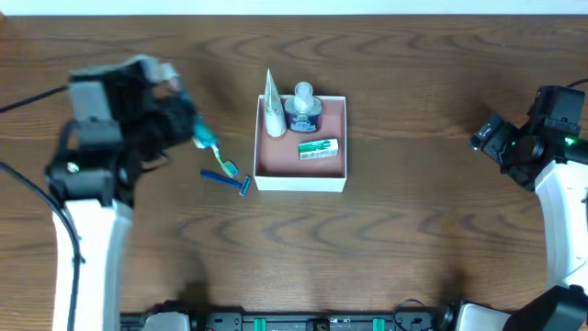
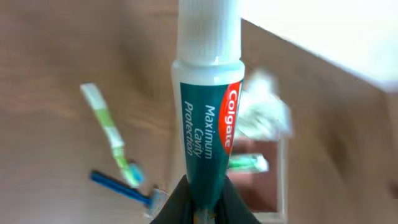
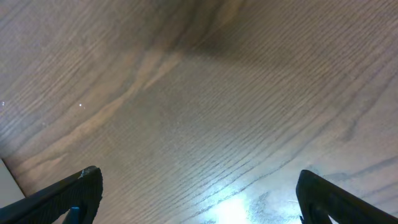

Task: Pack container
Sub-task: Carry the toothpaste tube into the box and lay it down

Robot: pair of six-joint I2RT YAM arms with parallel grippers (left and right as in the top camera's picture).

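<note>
Overhead, the container (image 1: 300, 182) sits near the middle of the wooden table (image 1: 413, 248), its white walls framing a reddish-brown floor; inside it a white cone-shaped tube (image 1: 273, 110) stands at the far left corner, a dark blue jar with a white lid (image 1: 303, 110) is just beside it, and a green-and-white item (image 1: 319, 148), possibly a small tube, lies flat nearer the front wall; just left of the container, on the bare wood, a green-and-white toothbrush (image 1: 220, 164) and a blue razor (image 1: 225, 179) lie close together, the razor's head almost at the container's front left corner.

Left of these, the left gripper (image 1: 188, 129) is clamped narrowly on a Colgate toothpaste tube (image 1: 204, 135), apart from the container; the left wrist view shows the teal tube's lower end pinched between the dark fingers (image 2: 233, 208), its white ribbed cap pointing away from the camera, with the toothbrush, razor and a blurred container beyond it.

Far to the right, the right gripper (image 1: 482, 138) is well apart from the container; its wrist view shows the fingers (image 3: 62, 196) spread wide over bare wood, holding nothing.
</note>
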